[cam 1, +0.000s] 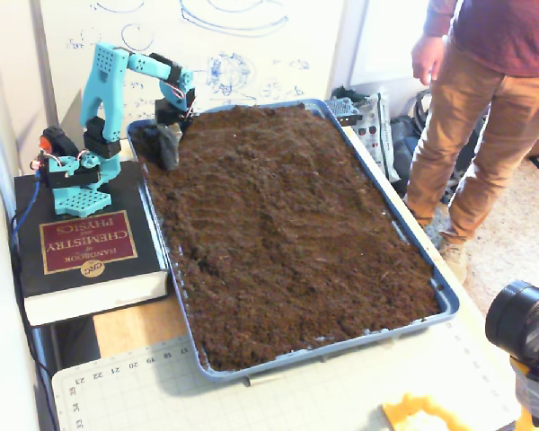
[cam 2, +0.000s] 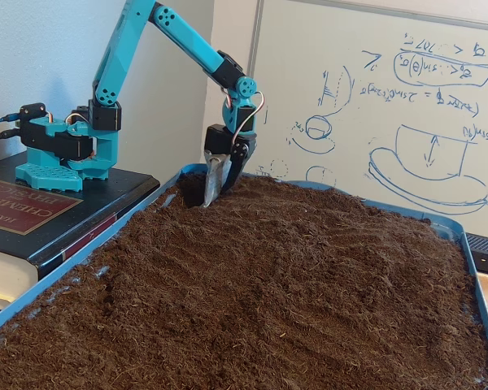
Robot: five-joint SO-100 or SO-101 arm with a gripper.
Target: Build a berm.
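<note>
At tray [cam 1: 445,301] corner, end effector [cam 2: 212,193] seemingly closed.

Workshop corner with a scribbled whiteboard

A whiteboard [cam 2: 374,106] covered in blue sketches lines the wall at 12 o'clock; a pale bench [cam 1: 135,328] carries a whitish cutting mat [cam 1: 278,395] at 6 o'clock; a person in tan trousers [cam 1: 485,126] stands on speckled floor [cam 1: 512,242] at 2 o'clock.

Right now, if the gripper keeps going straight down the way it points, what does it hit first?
Soil. The gripper points down into the tray's far corner, its tip at or just in the surface. Below that, probably the tray floor; depth is unclear.
</note>
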